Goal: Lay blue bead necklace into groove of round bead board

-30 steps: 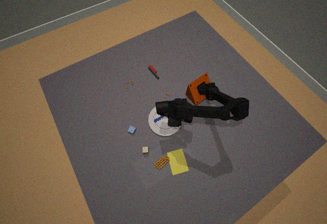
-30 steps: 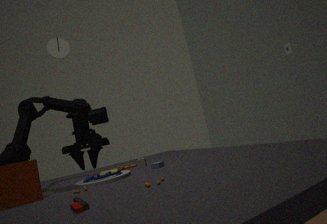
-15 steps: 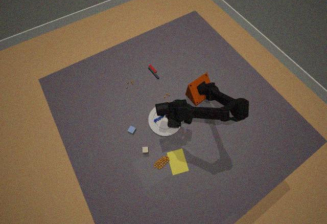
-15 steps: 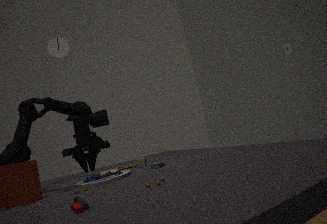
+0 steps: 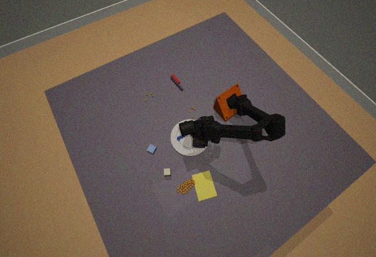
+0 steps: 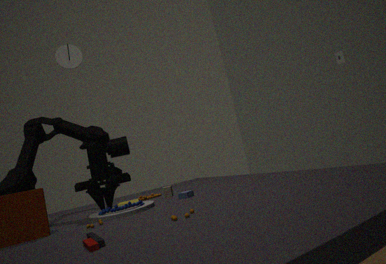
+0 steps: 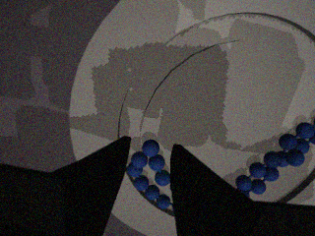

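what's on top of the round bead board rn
The blue bead necklace lies bunched on the round bead board. In the wrist view, the gripper's fingers hide some beads and part of the groove.

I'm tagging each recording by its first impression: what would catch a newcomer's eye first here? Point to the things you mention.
Most likely the black arm (image 5: pixel 239 131) (image 6: pixel 73 130), reaching over the white round board (image 5: pixel 179 149) (image 6: pixel 149 205) (image 7: pixel 94 44), its tool (image 6: pixel 106 208) (image 7: pixel 151 147) pointing down at blue beads (image 5: pixel 180 138) (image 6: pixel 129 205) (image 7: pixel 295 157). Next, the bright yellow sheet (image 5: pixel 204 186) (image 6: pixel 127 202) beside a cluster of orange beads (image 5: pixel 185 186) (image 6: pixel 149 196).
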